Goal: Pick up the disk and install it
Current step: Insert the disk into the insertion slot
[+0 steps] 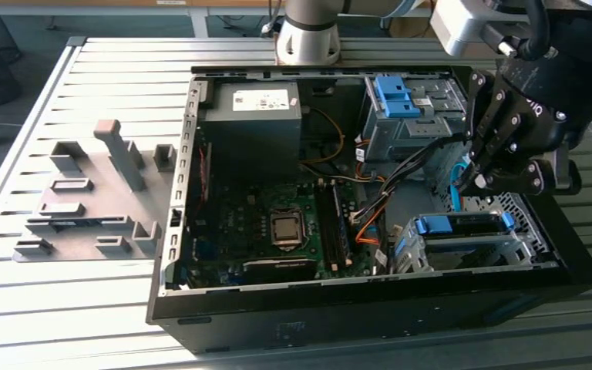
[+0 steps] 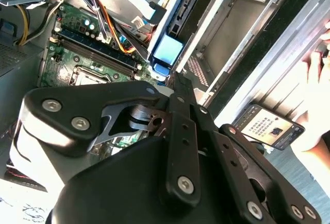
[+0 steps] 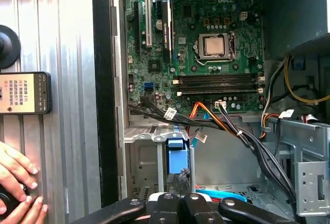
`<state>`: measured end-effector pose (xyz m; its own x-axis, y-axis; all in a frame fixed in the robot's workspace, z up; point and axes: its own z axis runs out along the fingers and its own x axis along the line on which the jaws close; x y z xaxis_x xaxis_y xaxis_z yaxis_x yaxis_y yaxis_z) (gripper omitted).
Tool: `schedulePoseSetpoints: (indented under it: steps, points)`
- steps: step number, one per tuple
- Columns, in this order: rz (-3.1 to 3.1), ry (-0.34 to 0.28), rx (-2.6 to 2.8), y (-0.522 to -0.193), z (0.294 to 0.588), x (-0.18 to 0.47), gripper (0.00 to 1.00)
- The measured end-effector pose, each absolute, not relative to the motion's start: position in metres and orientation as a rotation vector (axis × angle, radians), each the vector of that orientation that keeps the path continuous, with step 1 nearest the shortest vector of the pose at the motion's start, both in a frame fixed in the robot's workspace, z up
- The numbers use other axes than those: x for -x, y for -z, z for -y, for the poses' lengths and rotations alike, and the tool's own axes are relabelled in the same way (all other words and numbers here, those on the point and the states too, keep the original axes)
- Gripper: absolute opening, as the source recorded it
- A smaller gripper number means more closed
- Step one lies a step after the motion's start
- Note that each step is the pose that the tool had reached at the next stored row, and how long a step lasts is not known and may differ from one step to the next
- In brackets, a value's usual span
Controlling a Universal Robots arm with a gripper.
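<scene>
**Gripper over the drive bay, disk edge-on at its tip**

You've got the gripper point(image 1: 478, 179) hanging over the open PC case point(image 1: 275, 327), at the exterior view's right, just above the grey drive cage point(image 1: 461, 254) with the blue bracket point(image 1: 450, 224) on top.

In the second wrist view the disk point(image 2: 172, 15) stands on edge right ahead of the gripper point(image 2: 170, 80): silver body, blue carrier tab point(image 2: 167, 50) nearest the tip, beside the cage's metal wall. In the first wrist view the same blue tab point(image 3: 176, 154) sits just above the fingers point(image 3: 178, 183), between the cage walls.

Finger state: shut. The gripper's black linkage blocks the tips in both wrist views, but the exterior view shows them together. The tips are beside the thin blue cable, not clamped on the carrier.

Also note: a person's hands point(image 3: 15, 183) rest on the slatted table point(image 3: 56, 80) beside the case, with a phone point(image 3: 23, 92) lying near them. Motherboard point(image 3: 201, 44) is exposed.
</scene>
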<state>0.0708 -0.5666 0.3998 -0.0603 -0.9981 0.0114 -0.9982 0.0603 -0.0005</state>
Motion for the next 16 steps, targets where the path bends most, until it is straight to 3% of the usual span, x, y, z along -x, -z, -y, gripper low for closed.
schedulePoseSetpoints:
  steps: [16]
  points:
    - [2.282, -0.013, -2.148, -0.386, 0.567, -0.071, 0.11]
